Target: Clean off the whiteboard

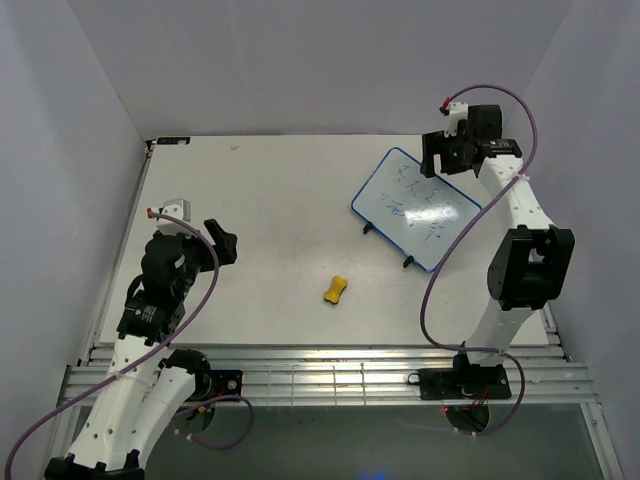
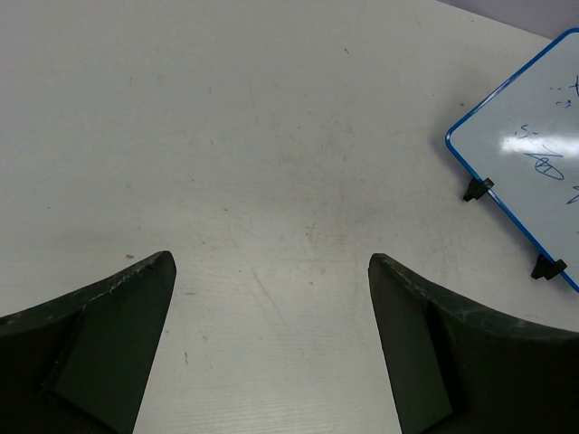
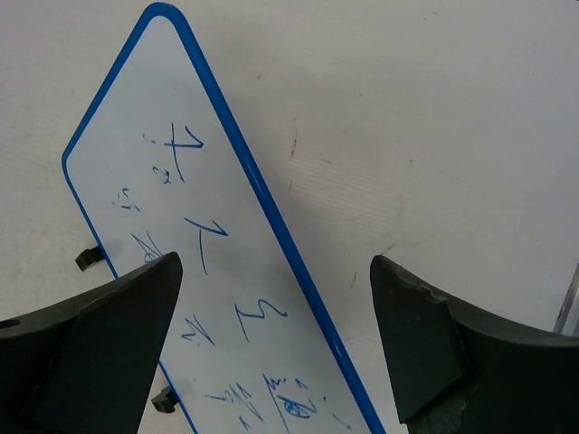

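My left jaws are spread wide, holding nothing, over bare counter (image 1: pixel 260 200) at the near left. My right jaws are spread too, gripping nothing, above the far end of the whiteboard (image 1: pixel 415 208). It lies on the counter at the far right, blue scribbles on it. A yellow eraser (image 1: pixel 335 288) lies apart, mid-counter. Both wrist views cut the board off, and I cannot read the writing.

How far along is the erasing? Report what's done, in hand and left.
Done: nothing; blue writing covers the whiteboard. In hand: nothing; the left gripper and right gripper are open and empty, the right above the board's far end. Left: pick up the yellow eraser lying on the table, then wipe the board.
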`<state>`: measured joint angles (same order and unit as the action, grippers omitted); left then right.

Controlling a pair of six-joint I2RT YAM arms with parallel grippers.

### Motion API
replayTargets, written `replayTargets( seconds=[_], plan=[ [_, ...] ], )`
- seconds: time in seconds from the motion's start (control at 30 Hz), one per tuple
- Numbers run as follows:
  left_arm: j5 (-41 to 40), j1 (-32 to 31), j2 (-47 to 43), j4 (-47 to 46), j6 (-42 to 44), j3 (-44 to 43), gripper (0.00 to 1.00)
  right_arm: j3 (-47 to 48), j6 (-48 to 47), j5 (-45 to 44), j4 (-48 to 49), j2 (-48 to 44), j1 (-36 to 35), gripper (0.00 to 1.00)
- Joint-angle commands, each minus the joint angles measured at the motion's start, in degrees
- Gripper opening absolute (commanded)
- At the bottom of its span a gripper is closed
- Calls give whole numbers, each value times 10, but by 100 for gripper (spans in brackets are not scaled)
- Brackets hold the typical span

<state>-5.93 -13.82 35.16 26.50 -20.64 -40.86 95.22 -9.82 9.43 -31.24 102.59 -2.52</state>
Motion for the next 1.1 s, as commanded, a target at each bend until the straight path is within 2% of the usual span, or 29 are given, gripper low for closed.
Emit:
replayTargets(
  seconds=[0.0,0.1,0.27,0.33,0.73,0.87,0.97,1.07],
  plan=[
    [25,-3,-4,-18,10,4,98,51,-54,100,-60,28,17,90],
    [29,-7,-4,-19,14,5,98,82,-69,202,-92,61,42,92],
    [23,-19,3,-20,18,6,98,141,-85,259,-139,118,53,100],
    [20,-20,4,-19,18,6,98,144,-96,280,-158,127,54,94],
    [16,-36,10,-19,24,10,98,161,-132,326,-193,154,55,82],
    [4,-45,7,-19,25,11,98,184,-142,332,-217,183,60,71],
    [0,-49,11,-18,25,11,98,187,-147,336,-224,188,61,58],
    [-1,-49,17,-15,25,11,98,188,-150,345,-225,181,62,52]
  ],
)
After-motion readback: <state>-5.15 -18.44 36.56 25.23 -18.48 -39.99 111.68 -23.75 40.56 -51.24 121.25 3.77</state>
